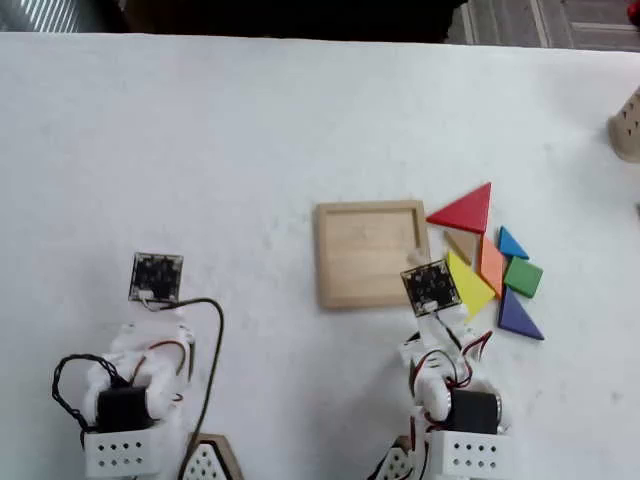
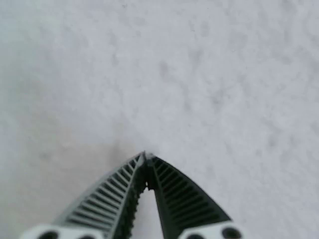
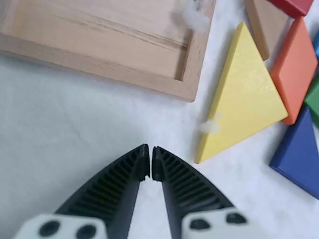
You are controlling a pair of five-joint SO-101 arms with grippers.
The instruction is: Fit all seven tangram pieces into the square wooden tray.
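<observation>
Tangram pieces lie clustered on the tabletop just beside the empty square wooden tray — 0 of 7 placed. The right gripper, pressed together, hovers near the yellow triangle; it likely must spread first. The left gripper — also closed — sits over bare tabletop.
</observation>
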